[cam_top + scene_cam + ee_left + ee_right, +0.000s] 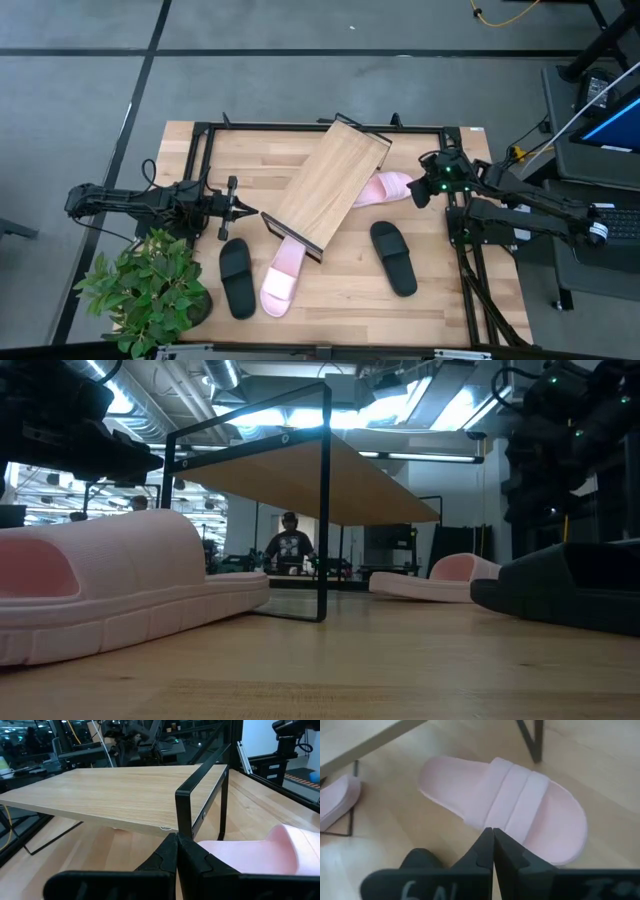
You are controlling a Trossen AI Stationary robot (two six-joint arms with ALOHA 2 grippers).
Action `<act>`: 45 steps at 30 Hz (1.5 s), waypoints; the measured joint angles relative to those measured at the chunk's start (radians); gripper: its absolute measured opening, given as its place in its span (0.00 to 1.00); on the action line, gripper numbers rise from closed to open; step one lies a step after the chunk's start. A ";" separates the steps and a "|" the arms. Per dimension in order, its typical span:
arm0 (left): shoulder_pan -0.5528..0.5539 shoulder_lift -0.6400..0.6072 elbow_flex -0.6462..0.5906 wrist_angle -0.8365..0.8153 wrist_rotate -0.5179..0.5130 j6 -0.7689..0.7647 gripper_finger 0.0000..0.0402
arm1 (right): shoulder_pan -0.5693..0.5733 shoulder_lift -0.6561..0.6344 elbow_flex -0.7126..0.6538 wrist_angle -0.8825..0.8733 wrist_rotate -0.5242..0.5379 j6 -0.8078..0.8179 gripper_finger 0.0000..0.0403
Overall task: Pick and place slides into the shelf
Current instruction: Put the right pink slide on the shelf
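The shelf (330, 185) stands askew at the table's middle, a light-wood board on a black frame; it also shows in the left wrist view (115, 795). One pink slide (385, 187) lies at the shelf's right side, one end under the board. The other pink slide (282, 275) lies near the front, its far end under the shelf's lower end. One black slide (237, 277) lies left of it and another black slide (393, 257) lies at the right. My left gripper (245, 210) is shut and empty, just left of the shelf's lower end. My right gripper (493, 845) is shut and empty, above the right pink slide (510, 805).
A potted plant (150, 290) stands at the table's front left corner, close to the left black slide. A black metal frame (200, 150) runs round the table's edges. Bare wood lies between the slides at the front middle.
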 joint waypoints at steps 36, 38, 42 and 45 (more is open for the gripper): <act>0.000 0.000 0.000 0.000 0.000 0.000 0.00 | 0.000 0.055 0.000 0.004 0.032 -0.107 0.02; 0.000 0.000 0.000 0.000 0.000 -0.001 0.00 | 0.000 0.055 0.000 0.004 0.032 -0.106 0.02; 0.000 0.000 0.000 0.000 0.000 -0.008 0.00 | 0.000 0.055 0.000 0.004 0.032 -0.105 0.02; 0.000 0.000 0.000 0.000 0.000 -0.008 0.00 | 0.000 0.055 0.000 0.004 0.032 -0.104 0.02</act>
